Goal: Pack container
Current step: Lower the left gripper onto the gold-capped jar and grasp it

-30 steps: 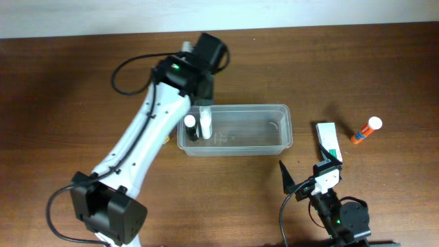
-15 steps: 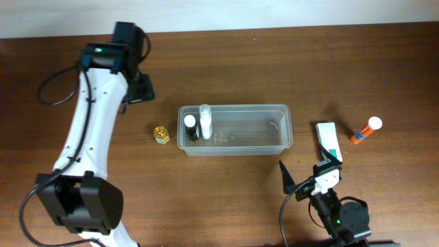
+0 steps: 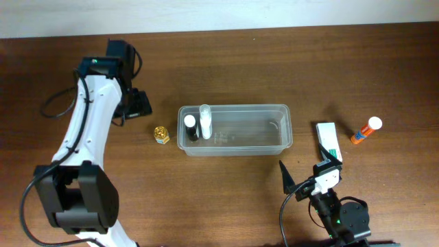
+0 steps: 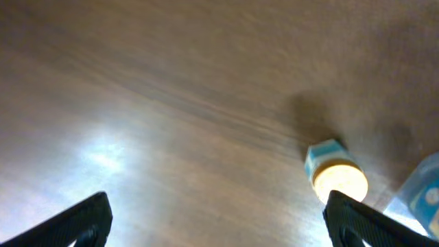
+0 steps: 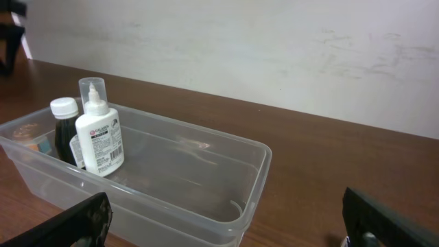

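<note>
Container (image 3: 236, 129): clear plastic tub lying near the middle of the bench (image 3: 274, 62), long side running 9 to 3 o'clock.
Inside it: a white bottle (image 5: 98, 137) with a clear cap and a dark bottle (image 5: 64, 127) with a white cap, both upright and touching at the 9 o'clock end; the rest of the tub is bare.
Writing: the white bottle's label has a red logo and dark print, too small to read.
Small jar (image 3: 161, 134): gold-topped, just beside the tub at 9 o'clock.
Carton (image 3: 329, 142): white and green, near the tub at 4 o'clock.
Glue stick (image 3: 365, 130): orange with a white cap, at 3 o'clock beyond the carton.
Left claw (image 3: 140, 104): at 10 o'clock of the tub, spread wide, nothing in it.
Right claw (image 3: 307, 171): at 5 o'clock, spread wide, nothing in it.
</note>
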You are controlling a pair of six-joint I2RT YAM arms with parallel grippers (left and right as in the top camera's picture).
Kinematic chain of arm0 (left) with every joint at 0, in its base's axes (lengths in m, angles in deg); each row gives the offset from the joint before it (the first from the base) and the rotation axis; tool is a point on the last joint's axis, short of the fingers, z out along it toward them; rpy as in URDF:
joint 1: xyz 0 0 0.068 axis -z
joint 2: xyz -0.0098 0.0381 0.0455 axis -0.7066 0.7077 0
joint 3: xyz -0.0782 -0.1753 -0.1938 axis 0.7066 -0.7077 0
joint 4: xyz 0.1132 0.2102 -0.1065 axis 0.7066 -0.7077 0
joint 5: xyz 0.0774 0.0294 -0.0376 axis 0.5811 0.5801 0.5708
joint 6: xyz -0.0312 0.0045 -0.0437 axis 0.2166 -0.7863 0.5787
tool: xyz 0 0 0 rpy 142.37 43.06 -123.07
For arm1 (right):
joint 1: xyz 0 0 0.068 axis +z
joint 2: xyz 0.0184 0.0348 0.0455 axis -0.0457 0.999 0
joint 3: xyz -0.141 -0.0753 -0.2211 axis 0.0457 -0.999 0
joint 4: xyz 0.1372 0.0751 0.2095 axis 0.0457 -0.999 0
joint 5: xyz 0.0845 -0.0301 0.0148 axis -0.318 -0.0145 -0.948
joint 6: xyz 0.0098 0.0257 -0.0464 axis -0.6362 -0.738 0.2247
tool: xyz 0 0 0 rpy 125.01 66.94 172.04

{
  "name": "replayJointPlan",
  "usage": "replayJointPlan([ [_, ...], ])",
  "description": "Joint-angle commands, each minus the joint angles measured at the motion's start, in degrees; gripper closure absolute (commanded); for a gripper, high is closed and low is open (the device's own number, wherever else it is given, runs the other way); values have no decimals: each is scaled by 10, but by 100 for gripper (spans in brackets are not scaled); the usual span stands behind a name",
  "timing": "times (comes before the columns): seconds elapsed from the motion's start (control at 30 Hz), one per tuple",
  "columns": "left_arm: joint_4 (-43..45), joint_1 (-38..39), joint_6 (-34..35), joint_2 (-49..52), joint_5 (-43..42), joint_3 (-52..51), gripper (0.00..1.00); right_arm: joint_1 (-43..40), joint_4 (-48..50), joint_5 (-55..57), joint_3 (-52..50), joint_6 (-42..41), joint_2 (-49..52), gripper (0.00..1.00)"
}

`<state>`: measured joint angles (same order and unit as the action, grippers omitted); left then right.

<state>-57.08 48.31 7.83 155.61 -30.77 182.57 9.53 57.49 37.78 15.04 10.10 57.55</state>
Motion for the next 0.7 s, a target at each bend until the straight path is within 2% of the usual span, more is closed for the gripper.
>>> replayJointPlan([
  [0.0,38,-2,-103,-14,-117,-50,1,-2,-4,5,-3,-7,-4,2],
  [0.1,65,-2,-139,-14,-170,-78,1,-2,-4,5,-3,-7,-4,2],
  [0.67,139,24,-139,-12,-183,-144,1,-2,-4,5,-3,-7,-4,2],
])
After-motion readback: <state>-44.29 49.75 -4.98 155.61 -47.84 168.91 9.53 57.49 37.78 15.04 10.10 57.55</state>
